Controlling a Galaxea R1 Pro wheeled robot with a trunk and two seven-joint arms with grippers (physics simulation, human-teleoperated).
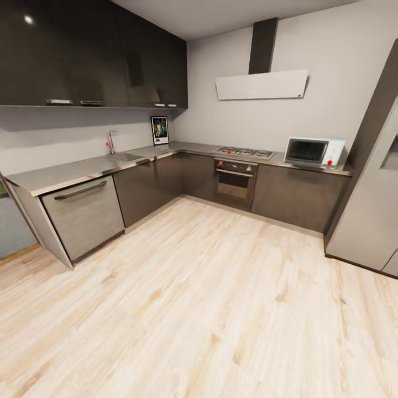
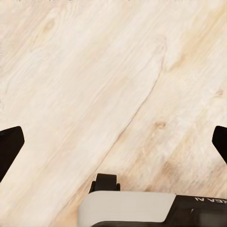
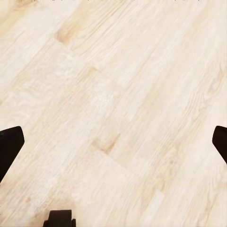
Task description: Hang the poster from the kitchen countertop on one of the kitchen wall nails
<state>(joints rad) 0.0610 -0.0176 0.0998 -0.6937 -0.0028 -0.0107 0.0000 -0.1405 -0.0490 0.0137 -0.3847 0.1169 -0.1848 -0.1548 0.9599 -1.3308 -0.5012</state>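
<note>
**Approach phase: drive to the corner**

Left pincer (image 2: 113,142) and right pincer (image 3: 113,142) both spread wide, empty, over wood floor (image 1: 210,309). Poster (image 1: 160,130) stands upright on the countertop (image 1: 83,168) in the far corner, against the wall. Best approach: roll straight in, stop square to the corner.

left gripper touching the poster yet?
Apart. The head view shows the poster standing far off on the kitchen countertop; the left wrist view shows the left gripper open over bare wooden floor.
</note>
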